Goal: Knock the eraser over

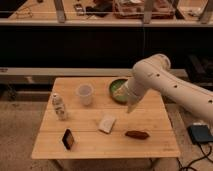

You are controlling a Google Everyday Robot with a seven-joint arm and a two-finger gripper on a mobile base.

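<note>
The eraser (pixel 68 139) is a small black block with a reddish-brown face. It stands upright on its edge near the front left of the wooden table (pixel 90 150). My gripper (pixel 131 106) hangs at the end of the white arm, above the table's right-middle part, just in front of a green bowl. It is far to the right of the eraser and behind it, and touches nothing that I can see.
A green bowl (pixel 116 87) sits at the back, partly hidden by the arm. A translucent cup (pixel 85 94), a small white bottle (pixel 59 106), a pale beige pad (pixel 106 123) and a red-brown pepper-like item (pixel 136 134) lie on the table. A blue-grey box (pixel 201 134) lies on the floor to the right.
</note>
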